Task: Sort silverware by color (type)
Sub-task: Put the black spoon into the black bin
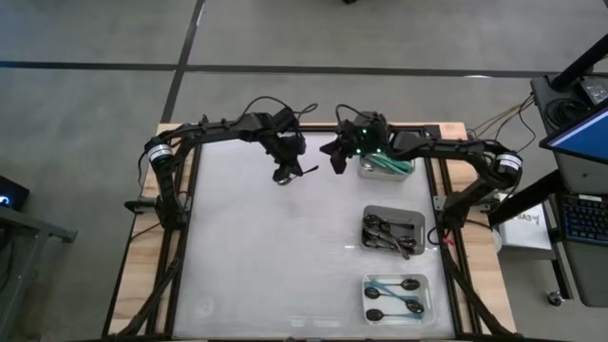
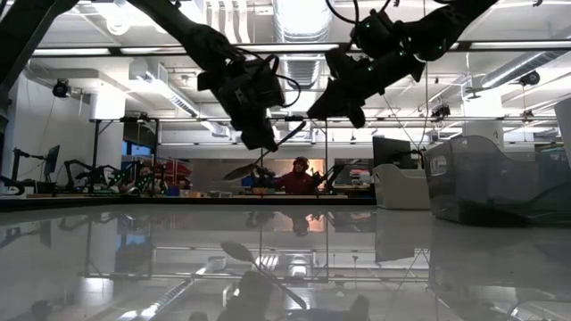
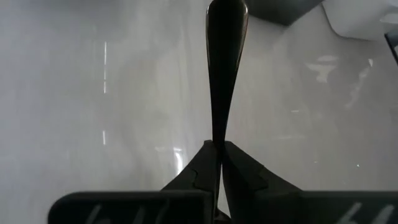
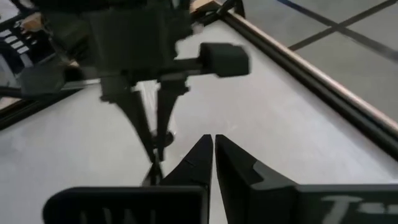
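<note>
One spoon (image 3: 226, 68) is pinched in the left hand (image 1: 285, 169) above the far tabletop (image 1: 275, 256); the right hand (image 1: 338, 158), fingers narrow, waits beside it, likely for a handover.

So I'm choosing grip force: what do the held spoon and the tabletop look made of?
The spoon clamped in the left gripper looks like dark polished metal or glossy plastic; its handle carries sharp highlights. The tabletop seems a smooth glossy white sheet, mirroring the room in the low view.

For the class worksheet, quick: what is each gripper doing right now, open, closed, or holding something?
Left gripper: closed on a dark spoon, held above the table.
Right gripper: closed, holding nothing, beside the left one.
</note>
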{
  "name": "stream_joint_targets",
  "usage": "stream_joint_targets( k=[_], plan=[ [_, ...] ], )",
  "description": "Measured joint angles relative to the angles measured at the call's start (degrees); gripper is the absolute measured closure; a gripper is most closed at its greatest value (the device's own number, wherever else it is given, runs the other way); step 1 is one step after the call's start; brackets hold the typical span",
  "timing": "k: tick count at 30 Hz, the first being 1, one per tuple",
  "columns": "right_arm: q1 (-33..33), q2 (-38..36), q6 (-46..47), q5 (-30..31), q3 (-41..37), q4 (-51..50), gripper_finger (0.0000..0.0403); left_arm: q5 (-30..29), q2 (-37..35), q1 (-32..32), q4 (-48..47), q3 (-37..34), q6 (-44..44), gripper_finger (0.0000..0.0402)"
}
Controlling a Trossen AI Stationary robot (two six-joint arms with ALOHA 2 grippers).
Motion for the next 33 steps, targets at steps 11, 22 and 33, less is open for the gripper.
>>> stream_joint_targets(
  k=[11,22,33],
  plan=[
    [-0.5,-0.3,-2.6,0.3,1.7,-2.9,0.0316,-0.5,-0.1,-0.1,0.9,1.7,-4.1,0.0401],
    [-1.3,-0.2,14.0,17.0,2.7,-2.7,0.0264,-47.3,-0.1,-2.4,10.0,2.7,-18.7,0.0401],
    [-1.8,3.4,22.5,18.3,2.3,2.7,0.0267,-47.5,-0.1,-6.3,15.6,3.4,-21.0,0.0401]
  ],
)
